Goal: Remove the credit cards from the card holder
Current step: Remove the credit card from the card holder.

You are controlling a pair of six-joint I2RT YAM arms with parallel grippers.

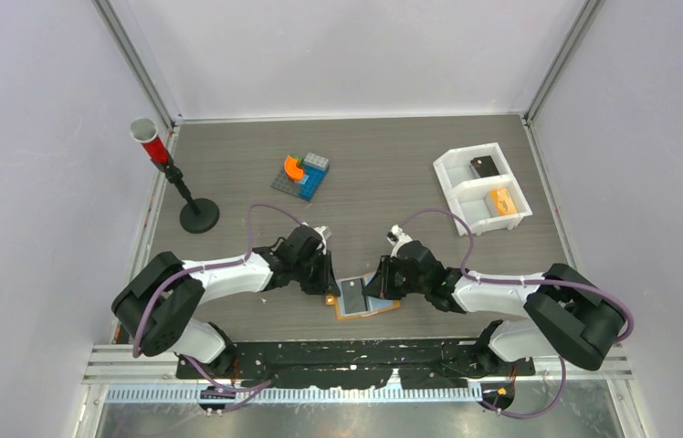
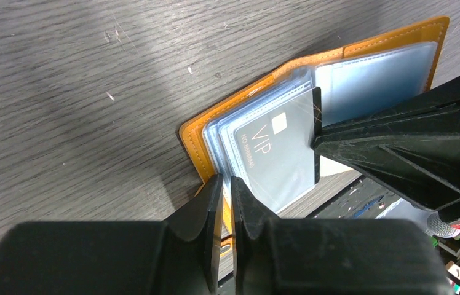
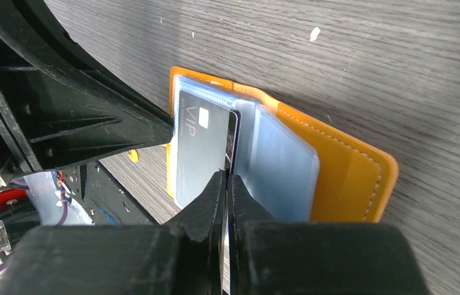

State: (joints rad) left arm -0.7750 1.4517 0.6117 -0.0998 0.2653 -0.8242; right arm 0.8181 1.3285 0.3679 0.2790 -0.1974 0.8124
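The tan-orange card holder (image 1: 383, 310) lies open near the table's front edge, pale blue sleeves up. A grey-black credit card (image 1: 353, 294) marked "VIP" sits in its top sleeve. My left gripper (image 1: 324, 290) is shut on the holder's left edge; in the left wrist view (image 2: 227, 181) it pinches cover and sleeves (image 2: 369, 80) beside the card (image 2: 277, 160). My right gripper (image 1: 379, 285) is shut on the card's right edge; in the right wrist view (image 3: 227, 176) the card (image 3: 197, 153) lies over the holder (image 3: 350, 178).
A white two-compartment tray (image 1: 452, 178) stands at the back right, with a dark flat thing (image 1: 482, 167) in one part and a small orange block (image 1: 502, 201) in the other. Toy bricks (image 1: 301, 175) lie at the back middle. A black stand with a red cup (image 1: 173, 182) is at the left.
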